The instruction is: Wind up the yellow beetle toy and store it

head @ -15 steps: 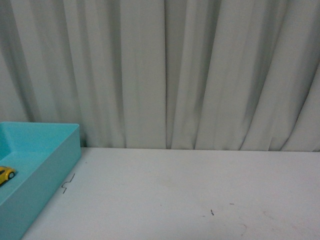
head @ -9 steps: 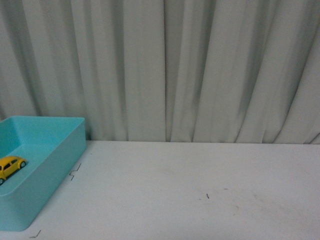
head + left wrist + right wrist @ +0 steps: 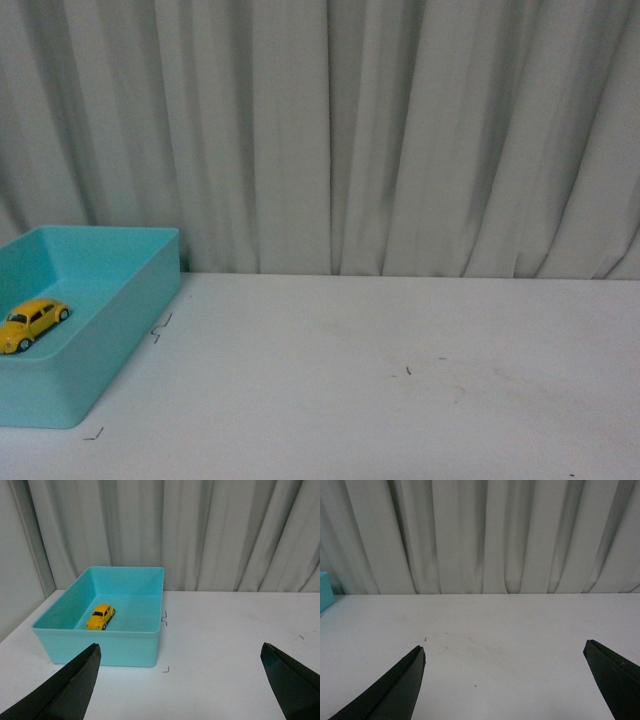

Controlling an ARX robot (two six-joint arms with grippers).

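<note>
Front view: yellow beetle toy (image 3: pixel 33 324) sitting on its wheels inside the turquoise bin (image 3: pixel 120 310), at about 8 o'clock in the frame; bin resting on the white table (image 3: pixel 400 380) against the left edge, grey curtain (image 3: pixel 330 130) hanging behind; small dark corner marks (image 3: pixel 160 328) showing on the table just beside the bin; neither arm appearing.

Left wrist view: left gripper (image 3: pixel 180 685) hanging above the table with both black fingers (image 3: pixel 65 690) spread wide apart, gripping nothing; bin lying ahead toward 10 o'clock, well apart from the fingers; toy sitting on the bin floor, nearer the left wall, touching no wall, nose pointing toward about 7 o'clock; corner marks showing just outside the bin's right wall.

Right wrist view: right gripper (image 3: pixel 505 685) likewise spread wide, carrying nothing, hovering over bare table with faint scuffs (image 3: pixel 445 642); sliver of the bin peeking in at 9 o'clock; toy not showing here; curtain filling the upper half.
</note>
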